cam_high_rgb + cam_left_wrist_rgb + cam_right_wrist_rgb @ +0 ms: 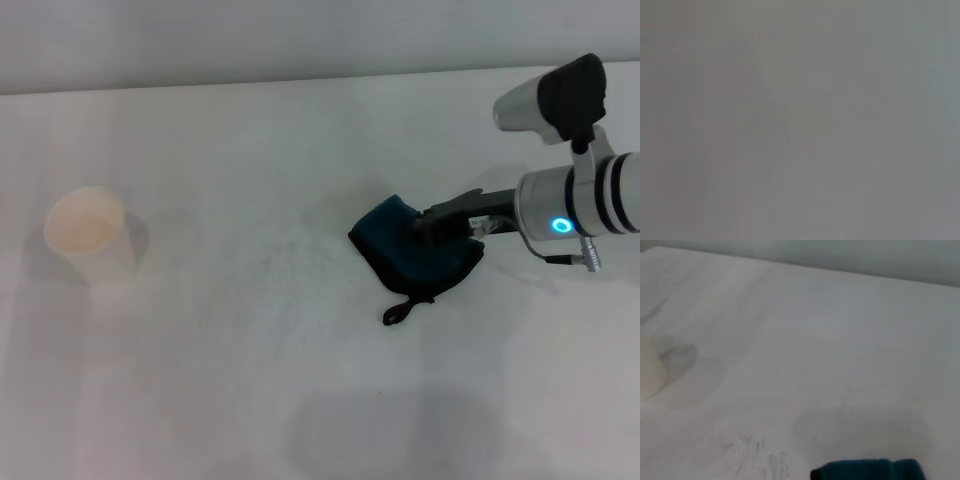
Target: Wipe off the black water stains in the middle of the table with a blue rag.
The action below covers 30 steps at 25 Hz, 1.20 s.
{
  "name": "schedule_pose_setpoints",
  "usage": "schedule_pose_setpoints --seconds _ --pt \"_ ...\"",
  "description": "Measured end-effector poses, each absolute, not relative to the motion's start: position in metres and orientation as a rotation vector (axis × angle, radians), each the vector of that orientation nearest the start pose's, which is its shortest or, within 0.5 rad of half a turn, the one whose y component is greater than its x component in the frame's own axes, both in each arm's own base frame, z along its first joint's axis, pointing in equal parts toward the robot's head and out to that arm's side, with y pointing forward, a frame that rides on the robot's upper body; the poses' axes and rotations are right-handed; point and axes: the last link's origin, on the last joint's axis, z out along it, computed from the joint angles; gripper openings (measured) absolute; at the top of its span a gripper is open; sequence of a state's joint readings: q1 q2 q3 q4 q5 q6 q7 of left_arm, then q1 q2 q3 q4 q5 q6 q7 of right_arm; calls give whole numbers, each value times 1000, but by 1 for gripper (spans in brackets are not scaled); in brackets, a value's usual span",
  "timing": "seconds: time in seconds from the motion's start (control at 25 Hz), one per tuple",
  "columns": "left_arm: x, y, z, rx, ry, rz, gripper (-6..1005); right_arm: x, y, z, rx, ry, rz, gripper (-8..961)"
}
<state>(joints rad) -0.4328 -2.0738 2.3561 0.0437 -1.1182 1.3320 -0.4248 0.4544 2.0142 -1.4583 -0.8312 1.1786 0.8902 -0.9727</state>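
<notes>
No distinct black blotch is seen anywhere on the table. In the right wrist view only faint grey streaks are made out on the white surface just ahead of the cloth, so the wiping is judged to be mostly or wholly done; whether some stain lies hidden under the cloth cannot be told. What may be left is a final pass over those streaks and the release of the rag.

The blue rag is found somewhat right of the table's middle, nearer the far edge than the near one, bunched up with its dark loop tag trailing toward the near edge. The right gripper is reached in from the right edge and is pressed onto the rag's right part; the cloth seems to be pinched between closed fingers. A white paper cup is set well apart, near the left edge. The left gripper is not shown.
</notes>
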Motion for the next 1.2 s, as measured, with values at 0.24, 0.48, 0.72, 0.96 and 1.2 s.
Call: schedule_pose_setpoints --seconds 0.24,0.48,0.72,0.96,1.2 --pt "-353 318 34 -1304 -673 -922 888 267 371 -36 -2407 1055 281 187" --pt "-351 322 33 -1310 -677 -921 887 270 392 -7 -2203 1022 571 371" --pt "-350 326 31 -1315 -694 -912 887 305 392 41 -1758 1197 1058 548" --pt "-352 326 27 -1316 -722 -900 887 376 348 65 -1355 1132 1097 804" --pt "-353 328 24 -1322 -747 -887 888 393 326 30 -1542 780 585 863"
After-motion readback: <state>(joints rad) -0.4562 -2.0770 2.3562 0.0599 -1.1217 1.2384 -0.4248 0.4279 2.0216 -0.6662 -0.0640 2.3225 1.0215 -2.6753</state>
